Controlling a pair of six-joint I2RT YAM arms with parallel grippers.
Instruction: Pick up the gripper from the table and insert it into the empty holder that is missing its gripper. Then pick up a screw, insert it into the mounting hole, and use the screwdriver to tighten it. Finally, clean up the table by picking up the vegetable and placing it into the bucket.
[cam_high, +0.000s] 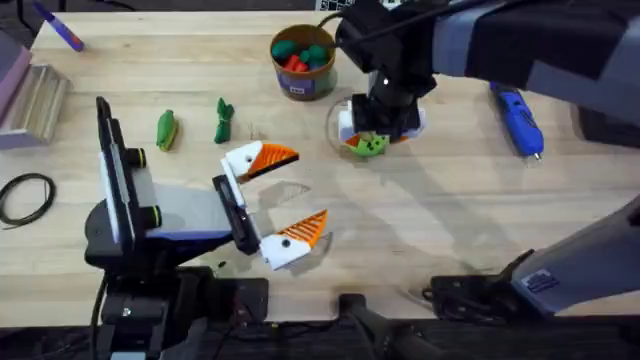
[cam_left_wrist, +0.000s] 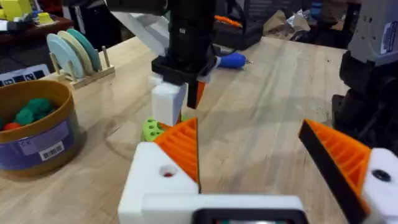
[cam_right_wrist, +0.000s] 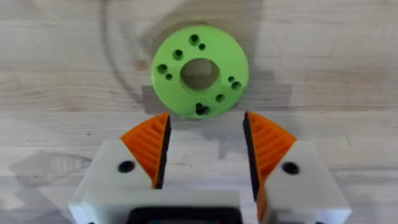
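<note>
We see the right gripper (cam_right_wrist: 202, 146) poised just above the green disc (cam_right_wrist: 199, 70), fingers released; the left gripper (cam_high: 283, 198), fingers also released, hovers above the counter (cam_high: 450, 220) well apart from the disc.

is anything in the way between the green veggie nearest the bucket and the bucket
Nothing visible. Bare wood lies between the vegetable and the bucket. The right gripper hangs over the green disc on the bucket's other side, off that line.
</note>
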